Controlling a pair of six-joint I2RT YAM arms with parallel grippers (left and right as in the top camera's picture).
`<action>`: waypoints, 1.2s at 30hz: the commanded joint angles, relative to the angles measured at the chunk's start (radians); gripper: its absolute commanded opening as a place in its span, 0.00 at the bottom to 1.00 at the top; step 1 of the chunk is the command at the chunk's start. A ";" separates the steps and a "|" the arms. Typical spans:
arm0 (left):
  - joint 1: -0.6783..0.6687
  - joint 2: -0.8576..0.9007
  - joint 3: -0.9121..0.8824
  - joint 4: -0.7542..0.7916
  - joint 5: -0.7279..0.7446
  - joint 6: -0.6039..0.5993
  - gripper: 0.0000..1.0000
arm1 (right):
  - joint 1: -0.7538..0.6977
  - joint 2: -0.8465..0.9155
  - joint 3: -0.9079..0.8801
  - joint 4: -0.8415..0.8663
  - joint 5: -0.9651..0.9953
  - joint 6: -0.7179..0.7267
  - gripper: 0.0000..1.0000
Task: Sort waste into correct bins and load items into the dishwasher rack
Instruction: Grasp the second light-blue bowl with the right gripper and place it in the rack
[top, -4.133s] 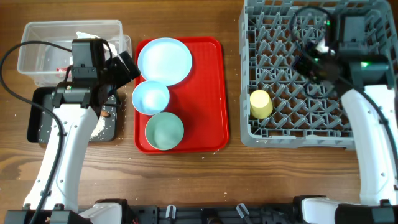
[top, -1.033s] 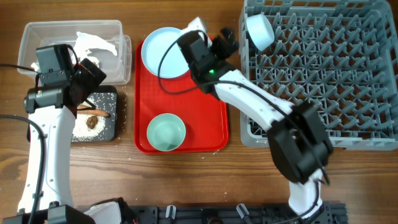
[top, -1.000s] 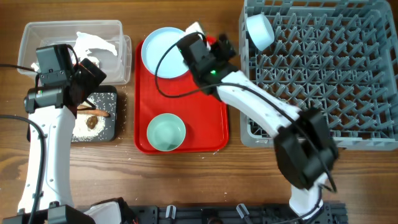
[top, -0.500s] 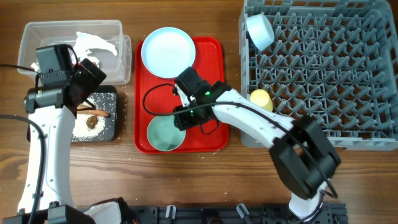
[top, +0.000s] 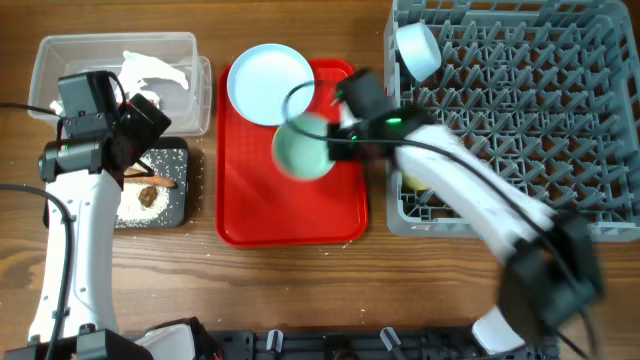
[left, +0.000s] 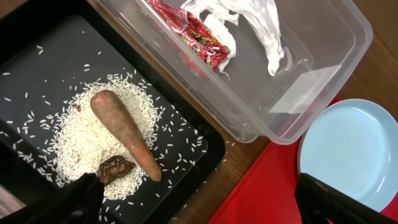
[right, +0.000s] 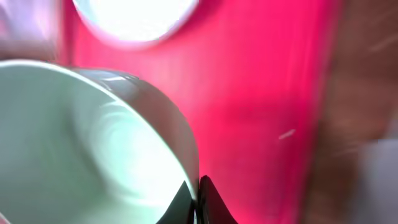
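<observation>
Green bowl (top: 303, 148) in right gripper (right: 198, 198) (seemingly)

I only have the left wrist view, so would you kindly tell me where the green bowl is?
Observer: The right gripper holds the green bowl by its rim, over the red tray, next to the plate.
Operator: Thank you. Is anything in the rack yet?
Observer: Yes, the white bowl sits in the far left corner of the rack.
</observation>
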 joint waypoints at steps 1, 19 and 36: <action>0.005 -0.011 0.014 0.002 -0.016 -0.013 1.00 | -0.031 -0.264 0.018 -0.027 0.669 0.004 0.04; 0.005 -0.011 0.014 0.002 -0.016 -0.013 1.00 | -0.052 0.217 0.001 0.122 1.408 -0.723 0.04; 0.005 -0.011 0.014 0.002 -0.016 -0.013 1.00 | 0.077 0.217 0.001 0.103 1.273 -0.752 1.00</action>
